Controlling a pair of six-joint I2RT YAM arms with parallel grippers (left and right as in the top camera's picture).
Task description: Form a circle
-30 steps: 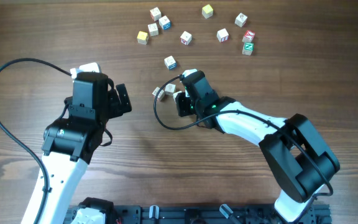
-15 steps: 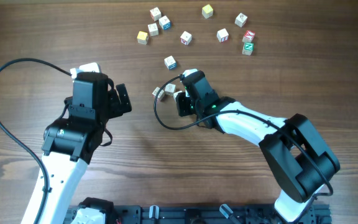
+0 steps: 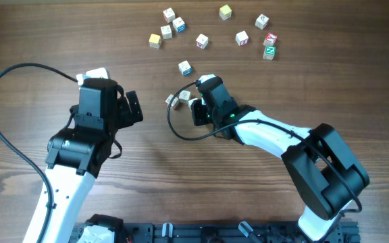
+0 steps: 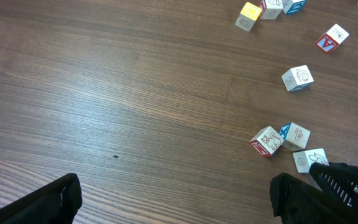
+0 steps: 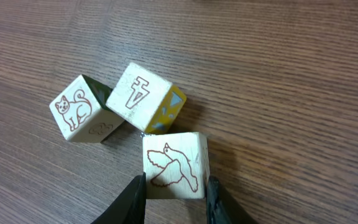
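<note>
While the circle is not yet formed, the overhead view shows a cluster of three cubes (image 3: 184, 96) gathered near the middle of the table (image 3: 59, 27). The right gripper (image 3: 196, 108) reaches in from the right and sits at the cluster's near-right edge. The left gripper (image 3: 132, 108) hangs well to the left of the cluster, over bare wood. A lone cube (image 3: 185, 67) lies just beyond the cluster, and the loose cubes (image 3: 202, 41) are scattered along the far edge, some of them close together.

From the left wrist, the left gripper (image 4: 176, 186) has its two dark fingers (image 4: 48, 202) spread wide at the bottom corners, with nothing but table (image 4: 135, 93) between them. The cluster of three cubes (image 4: 266, 140) lies to the right, with the right gripper (image 4: 347, 180) touching its nearest cube. Loose cubes (image 4: 298, 78) sit farther off, towards the upper right.

From the right wrist, the right gripper (image 5: 174, 183) is closed on the bird cube (image 5: 174, 165), one finger (image 5: 132, 199) on each side face. The bird cube's far corner meets the lettered cube (image 5: 145, 96), which shows a yellow side face. The cat cube (image 5: 79, 109) leans against the lettered cube on the left. All three rest on the table (image 5: 278, 74).
</note>
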